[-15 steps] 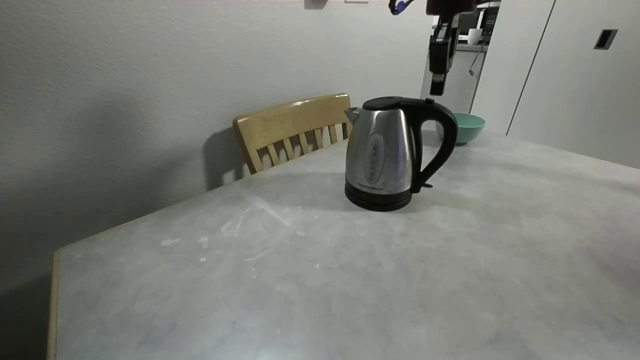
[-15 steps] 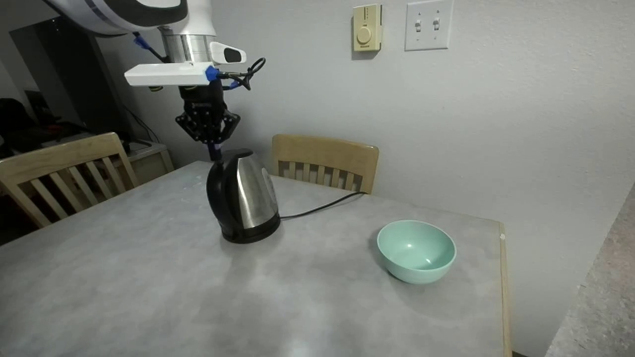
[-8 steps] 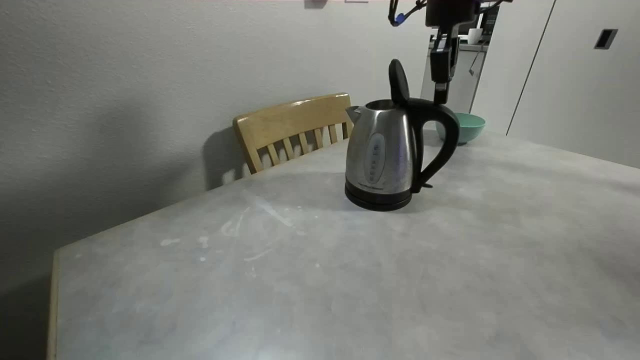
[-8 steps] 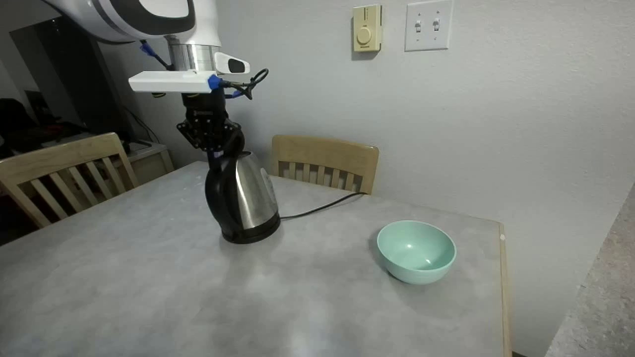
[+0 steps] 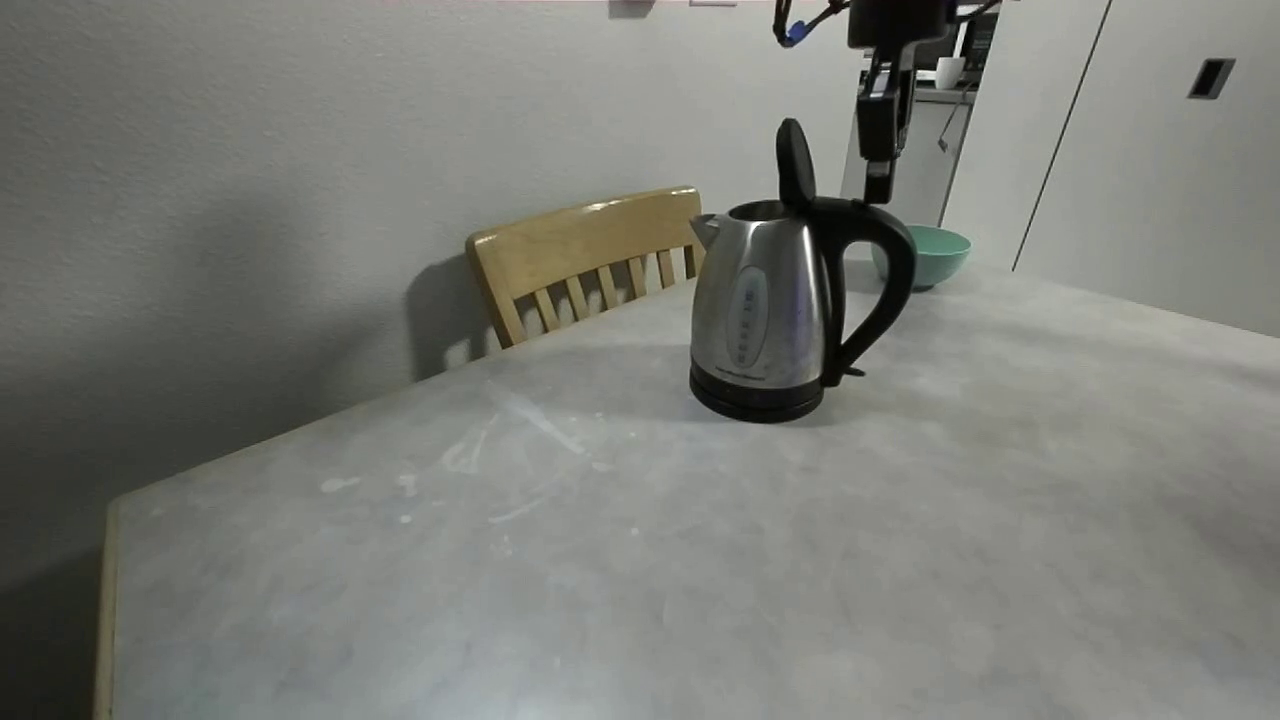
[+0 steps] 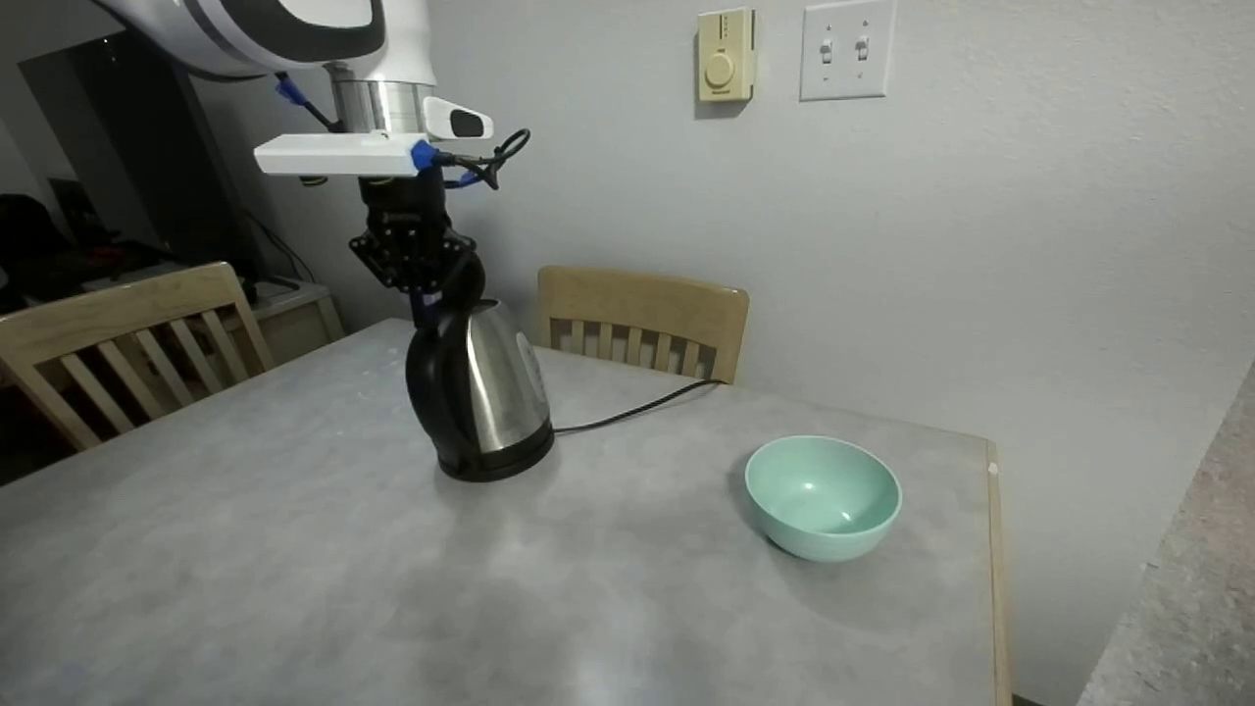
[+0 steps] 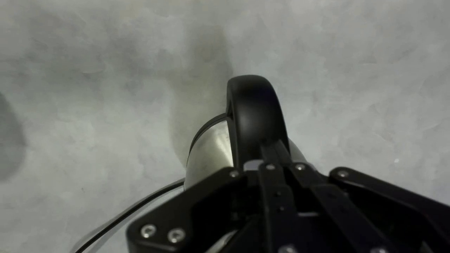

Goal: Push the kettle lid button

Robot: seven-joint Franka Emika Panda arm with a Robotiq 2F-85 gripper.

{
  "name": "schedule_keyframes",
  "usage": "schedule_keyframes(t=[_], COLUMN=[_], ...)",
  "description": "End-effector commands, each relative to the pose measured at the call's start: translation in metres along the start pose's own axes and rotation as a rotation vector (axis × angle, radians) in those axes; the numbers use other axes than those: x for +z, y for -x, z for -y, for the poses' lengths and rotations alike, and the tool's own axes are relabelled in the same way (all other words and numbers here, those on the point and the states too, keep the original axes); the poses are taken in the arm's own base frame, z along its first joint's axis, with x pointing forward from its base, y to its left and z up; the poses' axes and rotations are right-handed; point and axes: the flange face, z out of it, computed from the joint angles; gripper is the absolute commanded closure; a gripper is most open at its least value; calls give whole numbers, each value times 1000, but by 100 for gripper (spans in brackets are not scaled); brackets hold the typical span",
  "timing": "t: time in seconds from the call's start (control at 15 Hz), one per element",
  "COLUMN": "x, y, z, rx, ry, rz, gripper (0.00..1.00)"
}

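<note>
The kettle [image 5: 757, 310], brushed steel with a black base, stands upright on the table; it also shows in an exterior view [image 6: 505, 382]. Its black lid [image 5: 796, 163] stands up on its hinge, and the mouth is uncovered. The black handle [image 7: 256, 112] points up and away in the wrist view. My gripper [image 5: 878, 190] is shut with nothing between its fingers. Its tips [image 7: 270, 151] are at the top of the handle, just behind the raised lid; I cannot tell whether they touch it. The lid button is hidden at the fingertips.
A mint green bowl [image 6: 822, 505] stands on the grey table [image 6: 608, 608] beside the kettle. A black cord [image 6: 642, 407] runs from the kettle base to the table edge. Wooden chairs [image 6: 642, 314] stand by the table, one in front of the wall.
My gripper came down onto the handle top and the lid swung from closed to upright. Since half a second ago the gripper has risen slightly.
</note>
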Motion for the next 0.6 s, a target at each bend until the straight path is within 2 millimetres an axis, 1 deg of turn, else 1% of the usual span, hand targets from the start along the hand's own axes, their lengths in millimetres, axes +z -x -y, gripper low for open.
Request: schedule_keyframes(t=[0.0, 0.2, 0.53], x=[-18, -29, -38], y=[4, 6, 8], z=[5, 8, 7], rx=[-11, -15, -12], ry=[29, 39, 43], rz=[-42, -63, -78], gripper=[100, 100, 100])
